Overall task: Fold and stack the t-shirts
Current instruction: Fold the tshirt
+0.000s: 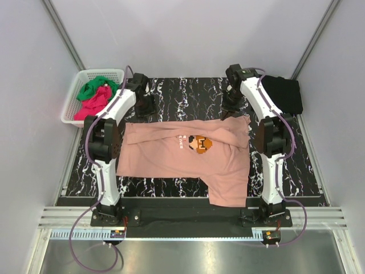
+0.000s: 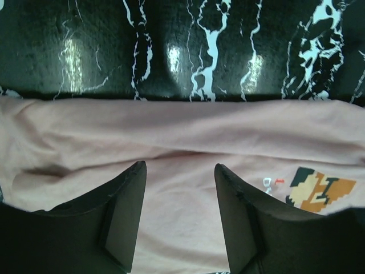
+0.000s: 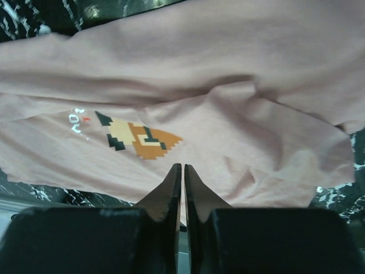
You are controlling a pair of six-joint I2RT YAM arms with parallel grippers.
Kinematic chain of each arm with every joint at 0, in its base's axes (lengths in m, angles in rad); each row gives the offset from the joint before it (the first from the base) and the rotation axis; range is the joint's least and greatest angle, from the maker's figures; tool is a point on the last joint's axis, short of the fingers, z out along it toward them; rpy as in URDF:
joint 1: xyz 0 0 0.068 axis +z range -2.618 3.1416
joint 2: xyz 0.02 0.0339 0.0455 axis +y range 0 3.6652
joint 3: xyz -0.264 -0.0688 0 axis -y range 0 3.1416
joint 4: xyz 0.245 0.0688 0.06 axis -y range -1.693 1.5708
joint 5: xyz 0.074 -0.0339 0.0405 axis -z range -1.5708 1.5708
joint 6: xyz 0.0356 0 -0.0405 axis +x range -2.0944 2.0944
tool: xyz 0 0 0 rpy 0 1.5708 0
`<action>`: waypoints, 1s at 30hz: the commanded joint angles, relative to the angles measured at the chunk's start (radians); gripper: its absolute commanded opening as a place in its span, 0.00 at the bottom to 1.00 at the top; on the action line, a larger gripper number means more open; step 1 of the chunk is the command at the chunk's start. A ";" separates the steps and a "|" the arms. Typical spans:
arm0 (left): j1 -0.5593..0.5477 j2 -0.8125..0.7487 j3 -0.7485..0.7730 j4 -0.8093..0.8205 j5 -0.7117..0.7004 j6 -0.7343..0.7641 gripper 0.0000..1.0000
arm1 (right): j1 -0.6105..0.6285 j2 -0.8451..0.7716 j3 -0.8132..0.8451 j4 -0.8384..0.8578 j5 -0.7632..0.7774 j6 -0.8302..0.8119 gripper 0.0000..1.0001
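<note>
A salmon-pink t-shirt (image 1: 171, 157) lies spread on the black marbled mat, with one part hanging over the near edge. Its pixel-art figure (image 1: 200, 144) and white text face up. My left gripper (image 1: 146, 106) hovers over the shirt's far edge at the left. It is open, and only pink cloth (image 2: 182, 131) shows below the gap in the left gripper (image 2: 179, 165). My right gripper (image 1: 231, 106) is above the shirt's far right corner. In the right wrist view the right gripper (image 3: 183, 166) is shut to a thin slit over the shirt (image 3: 239, 74), and I see nothing between its fingers.
A white basket (image 1: 73, 108) at the far left holds a green t-shirt (image 1: 96, 87) and a magenta-red one (image 1: 94, 104). A black t-shirt (image 1: 285, 94) lies at the far right of the mat (image 1: 182, 94). Grey walls close in on both sides.
</note>
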 commanded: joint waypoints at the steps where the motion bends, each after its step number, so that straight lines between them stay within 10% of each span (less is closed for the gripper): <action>1: 0.022 0.015 0.081 -0.020 0.038 0.042 0.56 | -0.036 0.006 0.063 -0.031 0.026 -0.036 0.11; 15: 0.028 0.046 0.022 -0.014 0.095 0.050 0.56 | -0.050 0.069 -0.113 0.008 0.144 -0.041 0.15; 30: 0.028 -0.002 -0.056 0.008 0.087 0.049 0.56 | -0.164 -0.261 -0.474 0.147 0.155 0.001 0.32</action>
